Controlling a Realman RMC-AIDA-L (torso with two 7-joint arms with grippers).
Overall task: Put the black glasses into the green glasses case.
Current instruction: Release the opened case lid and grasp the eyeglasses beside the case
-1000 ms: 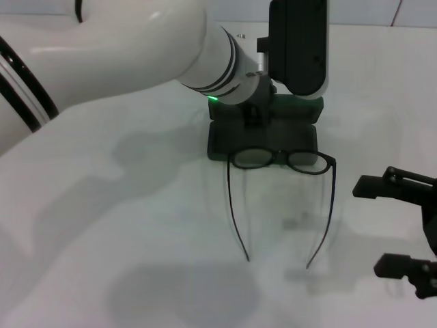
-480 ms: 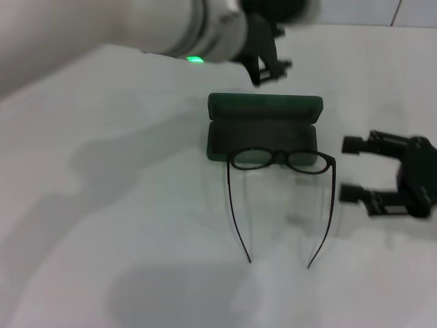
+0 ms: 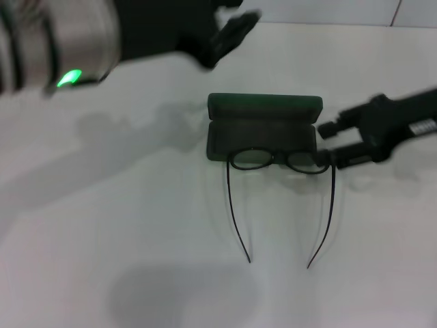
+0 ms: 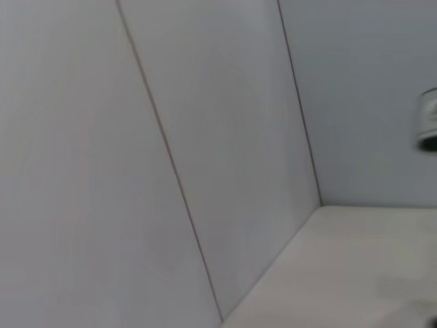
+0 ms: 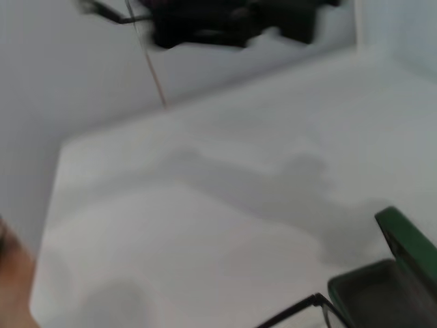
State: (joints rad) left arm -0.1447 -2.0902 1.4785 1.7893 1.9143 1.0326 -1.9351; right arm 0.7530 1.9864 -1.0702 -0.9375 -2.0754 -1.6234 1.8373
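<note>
The green glasses case (image 3: 263, 107) lies open mid-table, lid standing at the back, dark inside facing up. The black glasses (image 3: 278, 161) rest with their lenses on the case's near edge, and both temple arms stretch toward me across the table. My right gripper (image 3: 329, 143) is open just right of the case, its lower finger beside the glasses' right hinge and nothing between its fingers. My left gripper (image 3: 225, 31) is raised behind and left of the case, blurred. In the right wrist view a case corner (image 5: 399, 242) and a bit of the glasses (image 5: 293, 313) show.
The white table (image 3: 136, 225) is bordered by a grey panelled wall (image 4: 205, 137) at the back. The left arm's dark gripper (image 5: 225, 20) appears far off in the right wrist view. The left wrist view shows wall, table corner and a bit of a white-and-black object at the right edge.
The left arm lifted from over the case and swung up and to the left. The right gripper came in from the lower right, up to the glasses' right end.
</note>
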